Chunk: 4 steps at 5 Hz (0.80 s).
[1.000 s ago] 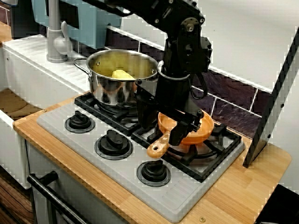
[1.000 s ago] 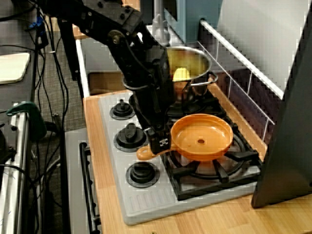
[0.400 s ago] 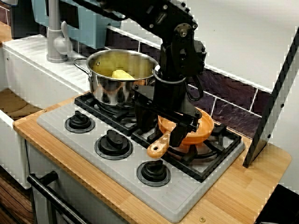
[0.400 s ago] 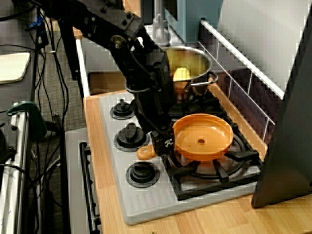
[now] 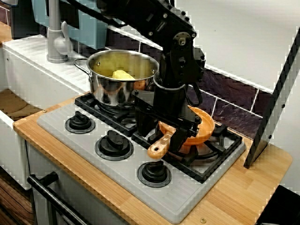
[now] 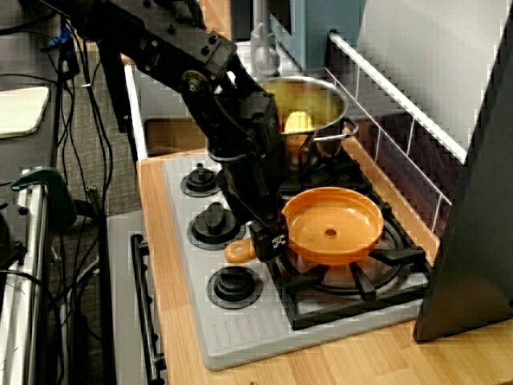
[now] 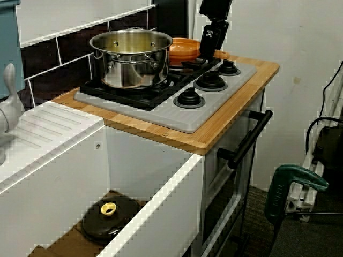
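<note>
One orange pan, one steel pot, three black knobs in a row along the front of the grey stove top, and one black lid with a yellow knob lying low down in the sink well beside the wooden bench.

The pot stands on the back burner and holds a single yellow piece. The pan, as the view from above shows, has nothing in it.

The pan sits over the black grate of the front burner, just beside the pot, with its handle pointing out toward the knobs. The claw comes down right at the root of that handle, where it joins the bowl, one finger on either side. It looks open around the handle, not clamped on it. In the view from the side the pan sits level on the grate.
</note>
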Tool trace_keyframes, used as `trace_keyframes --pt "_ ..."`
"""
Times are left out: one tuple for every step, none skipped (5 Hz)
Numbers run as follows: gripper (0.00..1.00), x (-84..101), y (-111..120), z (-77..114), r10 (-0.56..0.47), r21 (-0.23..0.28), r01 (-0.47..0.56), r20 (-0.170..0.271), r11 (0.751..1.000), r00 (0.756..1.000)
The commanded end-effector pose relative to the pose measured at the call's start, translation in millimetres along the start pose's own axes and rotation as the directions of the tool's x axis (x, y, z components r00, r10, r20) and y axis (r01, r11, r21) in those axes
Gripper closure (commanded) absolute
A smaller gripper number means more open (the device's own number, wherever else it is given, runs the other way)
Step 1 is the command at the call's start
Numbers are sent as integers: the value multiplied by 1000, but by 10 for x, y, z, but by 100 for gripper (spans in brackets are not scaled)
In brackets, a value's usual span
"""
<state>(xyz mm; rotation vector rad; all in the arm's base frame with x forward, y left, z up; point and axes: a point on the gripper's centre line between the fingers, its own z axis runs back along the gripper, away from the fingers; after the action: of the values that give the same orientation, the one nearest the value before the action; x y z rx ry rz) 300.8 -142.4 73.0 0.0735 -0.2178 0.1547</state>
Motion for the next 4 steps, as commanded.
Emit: trace_keyframes --pt "0 -87 -109 37 24 -12 -24 37 1000 999" --pt "0 -73 -114 -33 25 -3 -25 35 1000 999" --pt "0 -58 -115 -50 26 -4 -26 30 1000 999" --pt "100 -66 -119 -56 13 -9 -12 29 1000 999"
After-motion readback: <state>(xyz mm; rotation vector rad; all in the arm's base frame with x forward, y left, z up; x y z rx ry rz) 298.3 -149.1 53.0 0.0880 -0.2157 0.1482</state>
